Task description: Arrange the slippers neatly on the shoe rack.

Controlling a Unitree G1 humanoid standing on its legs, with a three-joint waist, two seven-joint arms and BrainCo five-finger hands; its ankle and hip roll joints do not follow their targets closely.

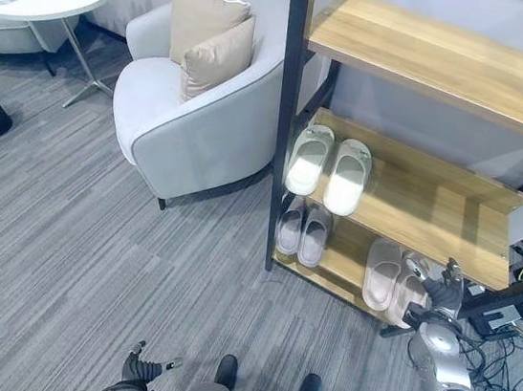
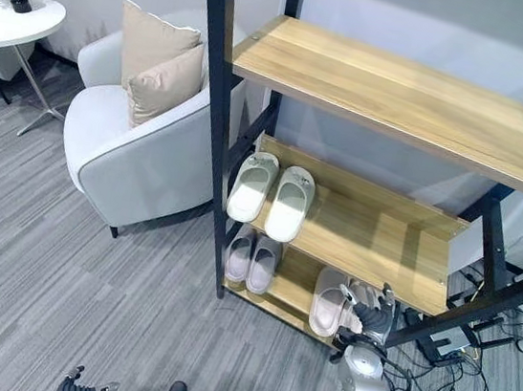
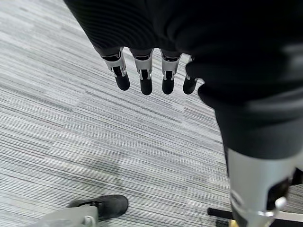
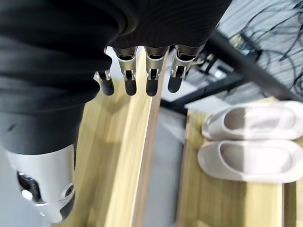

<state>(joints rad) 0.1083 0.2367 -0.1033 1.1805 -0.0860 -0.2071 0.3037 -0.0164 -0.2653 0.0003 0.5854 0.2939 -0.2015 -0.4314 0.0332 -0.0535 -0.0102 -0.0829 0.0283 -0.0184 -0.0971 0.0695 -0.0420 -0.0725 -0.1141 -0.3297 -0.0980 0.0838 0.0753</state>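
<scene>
Step in hand, by my read: last pair just placed, R hand (image 1: 444, 289) at release/nudge stage. It hovers at the front edge of the black-metal, light-wood-plank shoe rack (image 1: 443, 60), middle shelf, above the beige chunky foam slippers (image 1: 384, 272). Fingers straight and slightly spread in the right wrist view, nothing pinched. Can't tell from the eye views if the fingertips touch the nearer slipper.

Where things are:
- beige pair: bottom shelf, 3 o'clock end, side by side, toes in
- grey-lilac soft slippers (image 1: 301, 231): bottom shelf, 9 o'clock end, just by the black upright
- white-mint slide slippers (image 1: 329, 169): middle shelf, 9 o'clock end
- top shelf bare

L hand (image 1: 138, 367) hangs low at 7 o'clock over the grey striped carpet (image 1: 64, 227), fingers straight, loosely spread, idle.

Next move, likely: check the beige pair is parallel and fully on the board; if so pull the R hand straight back toward 6 o'clock.

Clearance: open overhead, middle shelf lip sits below the hand. Black diagonal brace and a tangle of black floor cables (image 1: 499, 367) at 3-4 o'clock, so don't swing that way. Open carpet at 6-9 o'clock. White rounded upholstered armchair (image 1: 194, 119) well clear at 10 o'clock.
</scene>
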